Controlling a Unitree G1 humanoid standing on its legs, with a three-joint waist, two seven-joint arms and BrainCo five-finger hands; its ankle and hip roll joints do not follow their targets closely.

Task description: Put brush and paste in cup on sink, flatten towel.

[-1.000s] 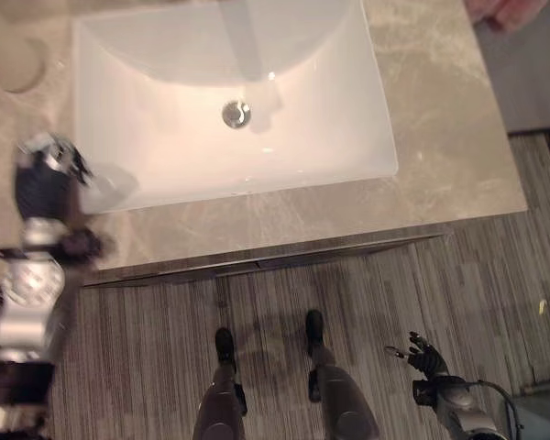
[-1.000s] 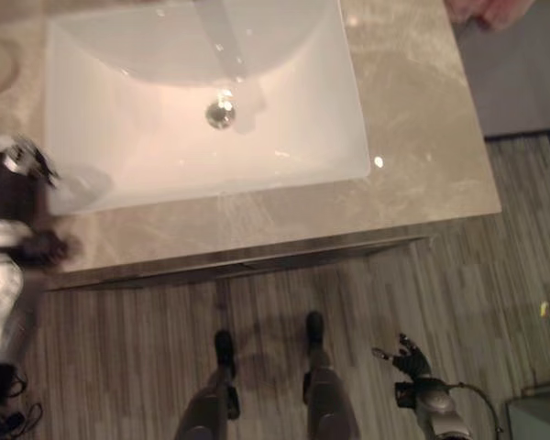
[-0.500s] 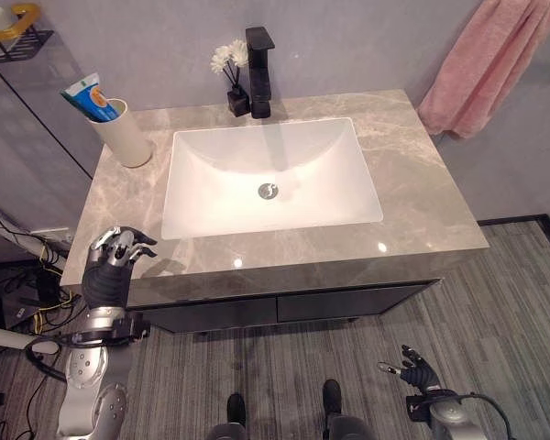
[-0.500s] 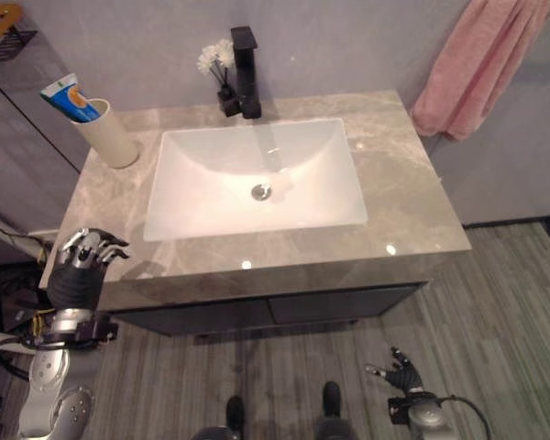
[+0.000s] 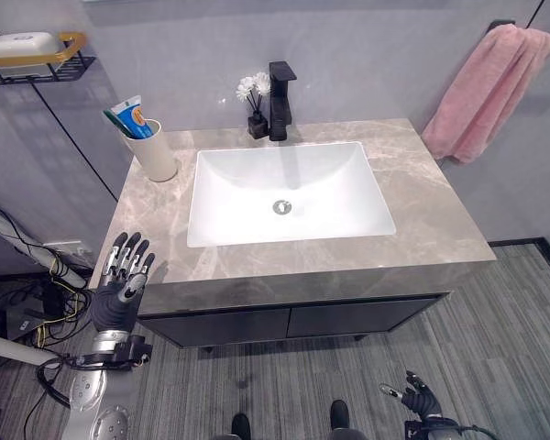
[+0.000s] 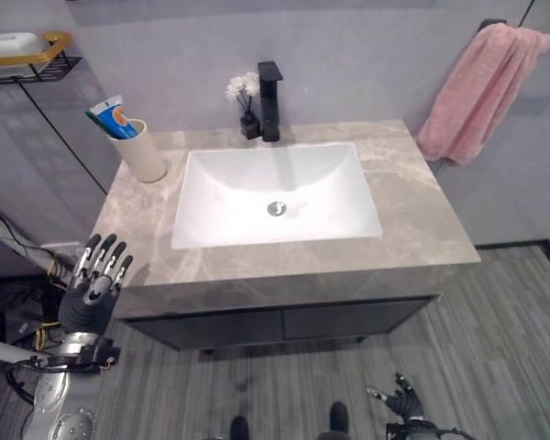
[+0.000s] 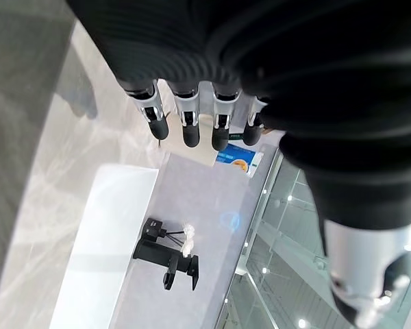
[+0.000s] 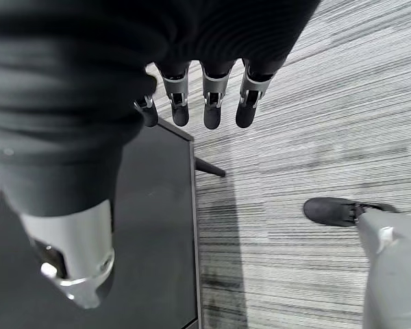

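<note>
Brush and paste (image 5: 128, 117) already stand in cup (image 5: 156, 151) on counter (image 5: 422, 215), up and ahead of left hand (image 5: 121, 280), well apart; that step looks done. Left hand hovers at counter's near corner, fingers straight and spread, holding nothing. Right hand (image 5: 416, 399) hangs low near floor, fingers loosely splayed, empty. Pink towel (image 5: 484, 90) hangs bunched on wall rail, far across counter from left hand, above and beyond right hand; flattening looks left to do. Between: white basin (image 5: 289, 192), black tap (image 5: 280, 87), small flower vase (image 5: 254, 105). Nothing blocks towel
</note>
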